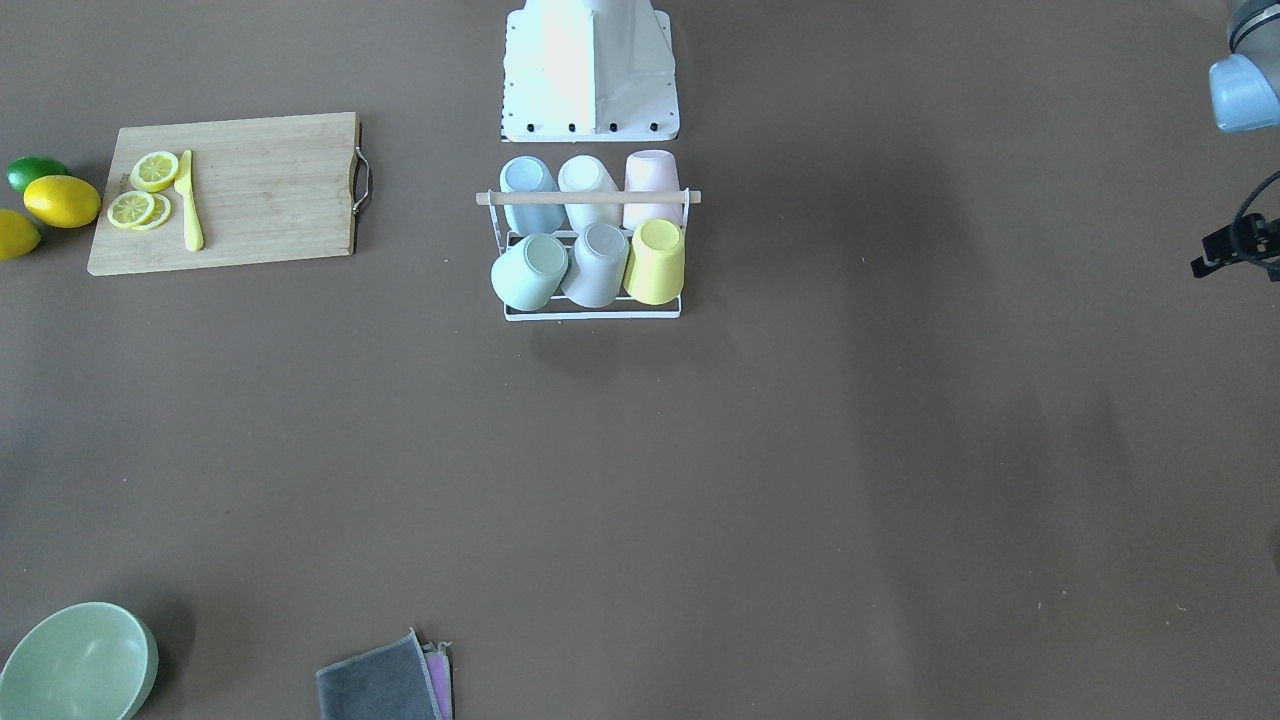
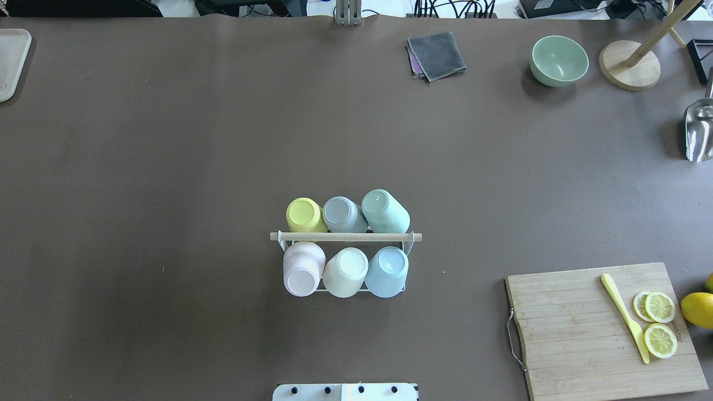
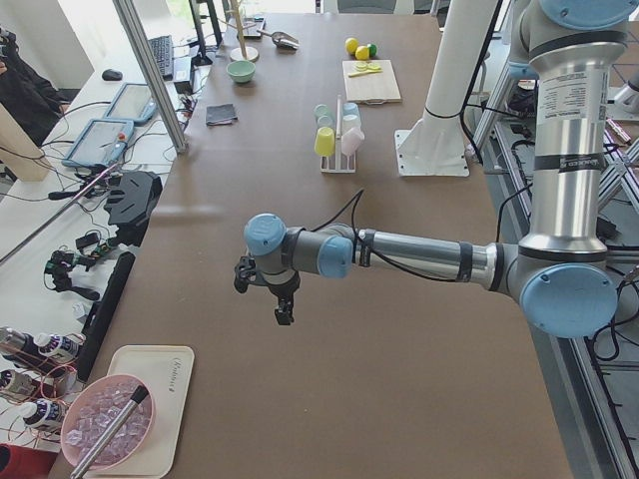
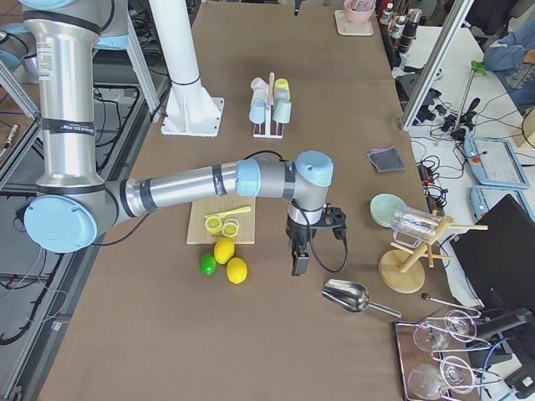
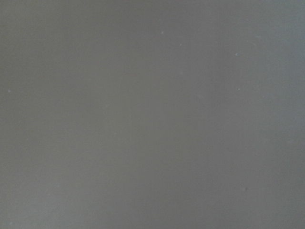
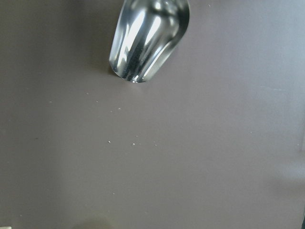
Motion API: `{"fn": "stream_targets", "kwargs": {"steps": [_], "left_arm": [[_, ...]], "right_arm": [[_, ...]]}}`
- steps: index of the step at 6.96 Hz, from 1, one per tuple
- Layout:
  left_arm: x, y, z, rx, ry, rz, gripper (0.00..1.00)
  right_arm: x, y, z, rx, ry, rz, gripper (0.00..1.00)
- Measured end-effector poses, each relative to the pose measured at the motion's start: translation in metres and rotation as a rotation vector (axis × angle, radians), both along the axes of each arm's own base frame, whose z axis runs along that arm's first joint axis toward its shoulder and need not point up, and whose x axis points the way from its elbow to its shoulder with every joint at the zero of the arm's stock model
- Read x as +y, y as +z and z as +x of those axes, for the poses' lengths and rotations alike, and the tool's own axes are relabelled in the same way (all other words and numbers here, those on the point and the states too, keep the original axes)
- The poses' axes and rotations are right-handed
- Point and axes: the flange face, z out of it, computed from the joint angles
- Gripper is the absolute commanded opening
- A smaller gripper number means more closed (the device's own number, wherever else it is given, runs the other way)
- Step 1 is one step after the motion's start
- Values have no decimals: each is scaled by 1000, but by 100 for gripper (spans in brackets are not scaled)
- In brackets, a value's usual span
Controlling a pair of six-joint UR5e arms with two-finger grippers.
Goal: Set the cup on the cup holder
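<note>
The white wire cup holder (image 2: 345,236) with a wooden rod handle stands at the table's middle, near the robot base; it also shows in the front view (image 1: 590,198). Several cups hang upside down on its pegs: yellow (image 2: 304,215), grey (image 2: 343,214) and mint (image 2: 385,212) in the far row, pink (image 2: 302,269), white (image 2: 346,271) and blue (image 2: 387,270) in the near row. My left gripper (image 3: 284,309) hangs over bare table far to the left. My right gripper (image 4: 298,263) hangs far to the right, near a metal scoop (image 6: 147,38). I cannot tell whether either is open or shut.
A wooden cutting board (image 2: 579,328) with lemon slices (image 2: 660,323) and a yellow knife (image 2: 624,314) lies at the right, lemons (image 1: 62,200) and a lime (image 1: 32,172) beside it. A green bowl (image 2: 558,60), a grey cloth (image 2: 436,54) and a wooden stand (image 2: 629,71) sit at the far edge.
</note>
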Motion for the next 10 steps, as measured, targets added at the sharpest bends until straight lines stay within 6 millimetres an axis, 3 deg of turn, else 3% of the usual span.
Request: {"fn": "stream_targets", "kwargs": {"steps": [1,3,5,7,10], "left_arm": [[17,14,-28,23,-17,-1,98],[37,18,-77,29,-105,-21,98],[46,26,-95,-26,-136,-40,98],[47,28,-100,-80,-139,-41,98],[43,25,-100,-93,-140,-33,98]], "right_arm": [[10,21,17,-18,-2,-17,100],[34,73,40,-126,56,-11,100],[51,116,45,-174,85,17,100],[52,125,46,-182,89,23,100],[44,117,45,-190,106,30,100]]}}
